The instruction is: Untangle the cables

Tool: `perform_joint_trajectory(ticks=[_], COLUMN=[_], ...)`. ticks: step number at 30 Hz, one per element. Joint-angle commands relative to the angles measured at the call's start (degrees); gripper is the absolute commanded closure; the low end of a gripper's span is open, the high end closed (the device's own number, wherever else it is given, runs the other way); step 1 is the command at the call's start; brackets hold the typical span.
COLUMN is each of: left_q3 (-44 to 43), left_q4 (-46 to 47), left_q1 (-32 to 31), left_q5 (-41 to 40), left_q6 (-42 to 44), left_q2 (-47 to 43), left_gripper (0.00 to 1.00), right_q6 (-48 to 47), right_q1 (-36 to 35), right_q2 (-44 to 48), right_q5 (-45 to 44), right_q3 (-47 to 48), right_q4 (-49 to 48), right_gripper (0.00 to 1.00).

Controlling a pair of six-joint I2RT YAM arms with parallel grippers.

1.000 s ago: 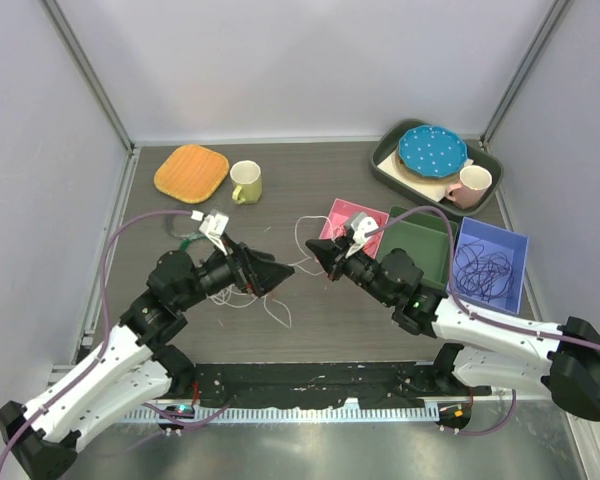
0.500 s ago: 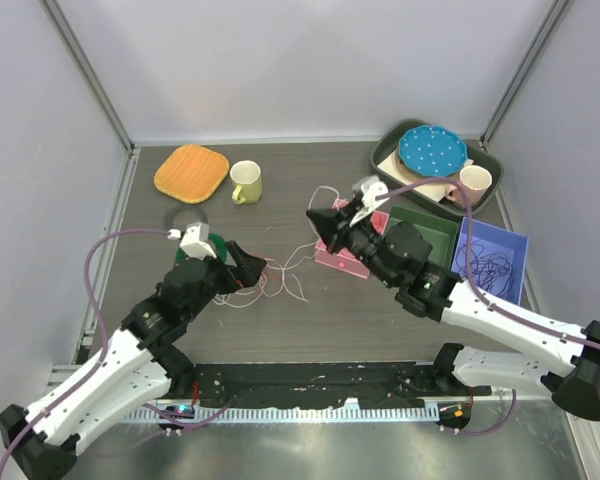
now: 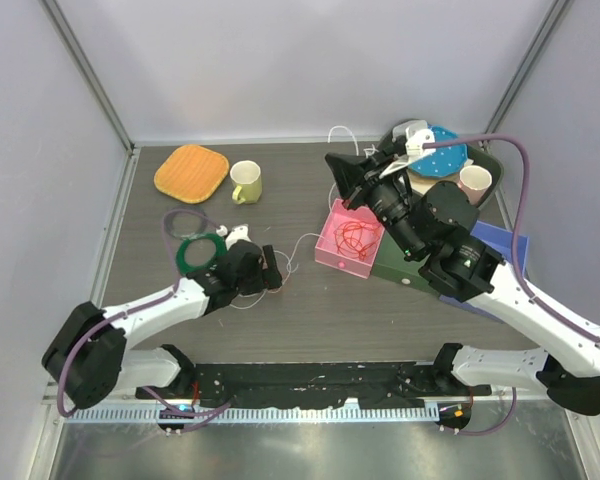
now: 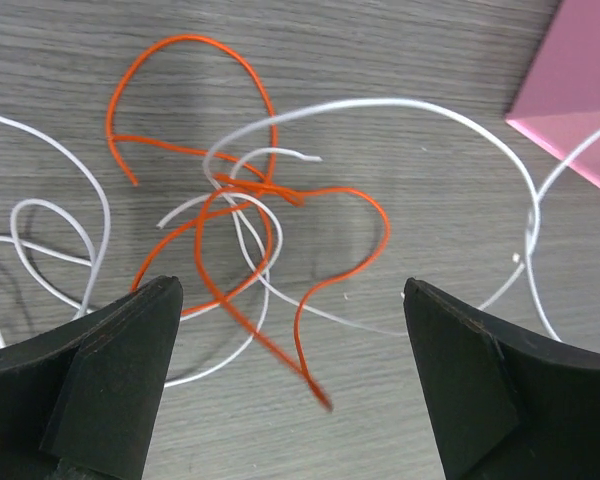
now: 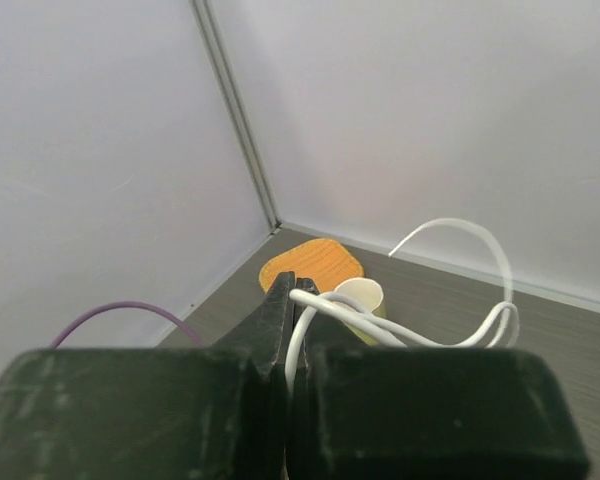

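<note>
Pinches white cable (image 5: 450, 221) in right gripper (image 5: 292, 290), now hoisted high over pink bin (image 3: 338, 263); hovers left gripper (image 4: 290, 295), spread wide, over orange and white cables (image 4: 265, 188) on table (image 3: 310, 310). Probably one strand freed.

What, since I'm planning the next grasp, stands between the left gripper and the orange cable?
Nothing solid: the open left gripper hangs right over the orange cable. But white cables loop through it, so closing there would likely catch them too.
</note>
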State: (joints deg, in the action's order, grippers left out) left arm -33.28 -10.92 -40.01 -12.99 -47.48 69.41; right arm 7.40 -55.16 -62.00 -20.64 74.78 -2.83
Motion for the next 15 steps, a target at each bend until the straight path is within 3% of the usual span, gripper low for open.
perform_joint_trajectory(ticks=[1,4,9,15], left_q3=[-4.2,-5.1,-4.5,-1.4], left_q4=[0.1,-3.1,-4.6,-6.8], left_q1=[0.1,1.3,5.5,16.4], left_q5=[-7.0,-9.6,-7.6,-4.9], left_q6=[0.0,-1.2,-2.2,-2.9], left_q2=[4.1,5.7,7.1,8.6], left_gripper=[0.04,0.05,0.05,0.05], right_q6=[-4.1,-6.7,-11.5,-19.7], right_q1=[-0.2,-0.3,-0.1,-0.1], right_q2=[0.3,-0.4,-0.7,-1.6], right_q5=[-8.8,-17.1,-27.0,-37.7], right_q3=[7.3,11.9,14.2,18.2], right_q4=[2.4,7.8,8.2,7.1], right_gripper=[0.99,0.99,0.99,0.99])
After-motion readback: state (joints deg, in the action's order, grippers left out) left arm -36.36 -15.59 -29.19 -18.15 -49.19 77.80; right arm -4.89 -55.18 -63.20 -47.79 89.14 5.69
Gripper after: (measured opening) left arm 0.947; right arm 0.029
